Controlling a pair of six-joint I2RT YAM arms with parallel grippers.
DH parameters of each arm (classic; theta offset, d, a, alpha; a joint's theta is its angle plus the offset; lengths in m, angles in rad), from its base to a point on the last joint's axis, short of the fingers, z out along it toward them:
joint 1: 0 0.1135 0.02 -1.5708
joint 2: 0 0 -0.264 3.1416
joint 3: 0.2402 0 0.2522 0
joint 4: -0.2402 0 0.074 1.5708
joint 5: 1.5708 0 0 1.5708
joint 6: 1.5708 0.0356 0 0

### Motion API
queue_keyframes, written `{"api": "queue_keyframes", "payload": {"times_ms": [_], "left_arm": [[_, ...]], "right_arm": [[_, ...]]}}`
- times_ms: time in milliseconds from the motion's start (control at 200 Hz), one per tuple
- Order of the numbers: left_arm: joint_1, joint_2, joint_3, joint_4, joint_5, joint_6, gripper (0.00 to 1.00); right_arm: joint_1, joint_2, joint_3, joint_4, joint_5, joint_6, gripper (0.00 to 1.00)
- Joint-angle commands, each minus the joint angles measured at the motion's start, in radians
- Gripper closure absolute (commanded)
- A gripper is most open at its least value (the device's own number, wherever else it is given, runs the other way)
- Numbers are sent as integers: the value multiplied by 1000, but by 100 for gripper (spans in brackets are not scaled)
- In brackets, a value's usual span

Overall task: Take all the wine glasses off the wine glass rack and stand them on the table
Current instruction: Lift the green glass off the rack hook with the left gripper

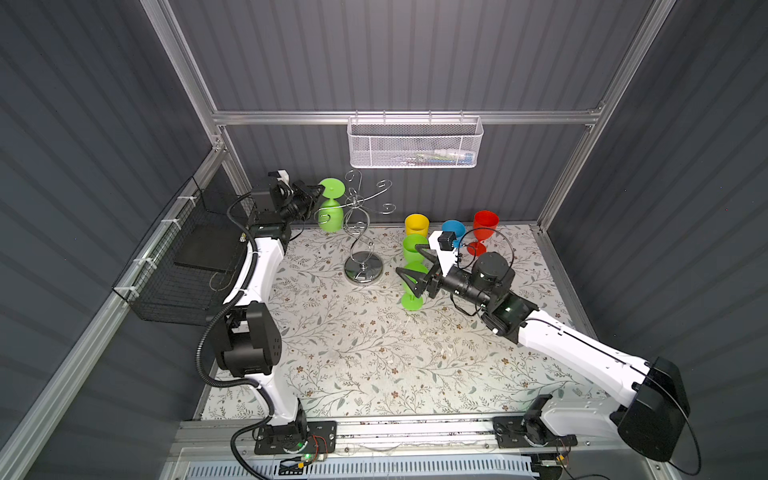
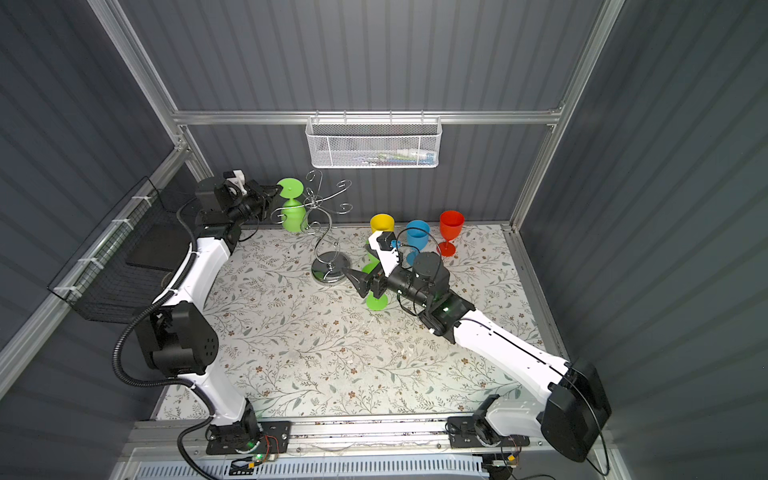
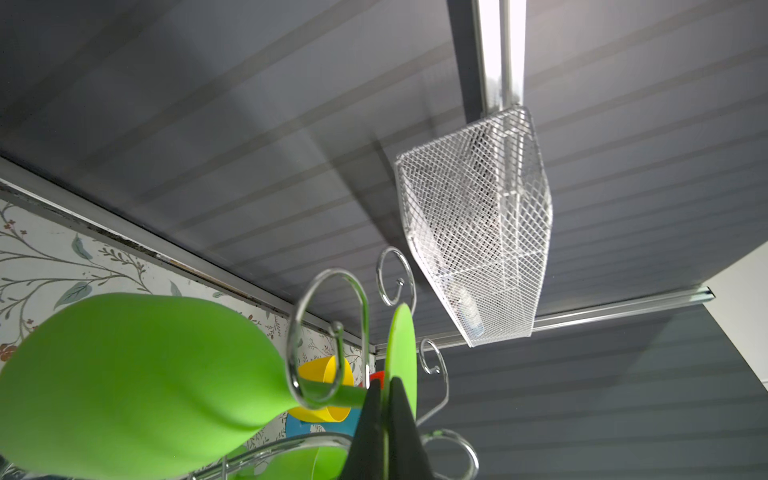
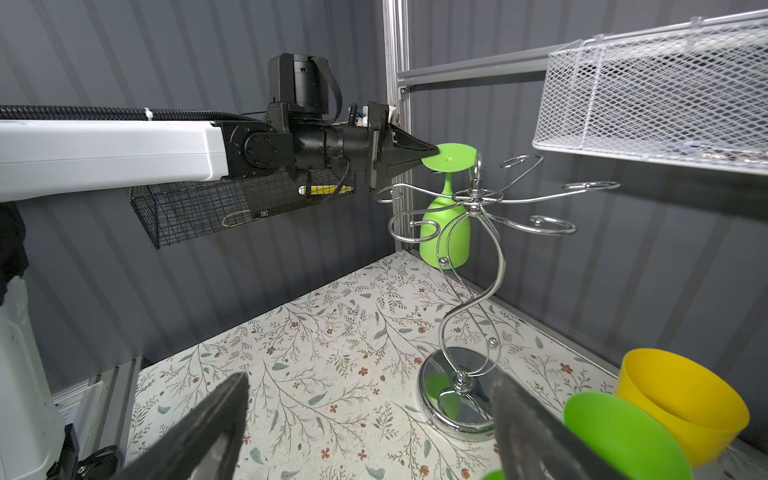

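Left claw (image 3: 384, 386) clamped on wine glass (image 3: 137, 382) foot, stem inside rack (image 1: 363, 270) curl

In the left wrist view the bowl of the hanging green wine glass (image 3: 137, 386) is blurred and cut off at the edge, the left hand (image 3: 386, 382) is shown only as two dark finger ends, and the yellow glass (image 3: 322, 370) is half covered by the green stem and a loop of the wine glass rack (image 3: 332, 273). In both top views the green glassware (image 1: 413, 303) at the right hand (image 1: 408, 259) is partly covered by its fingers. The contents of the white mesh basket (image 1: 374, 145) are blurred beyond telling
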Motion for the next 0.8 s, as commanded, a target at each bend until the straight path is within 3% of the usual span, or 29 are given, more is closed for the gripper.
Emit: {"api": "queue_keyframes", "payload": {"times_ms": [0,305,796], "left_arm": [[-4,-57,-21,3,14,35,100],[1,-132,-43,-98,-32,109,100],[23,-258,-28,-337,-272,317,100]], "right_arm": [[4,-13,-18,-6,11,-2,9],[10,-28,-26,-10,13,5,9],[27,-35,-30,-17,29,3,9]]}}
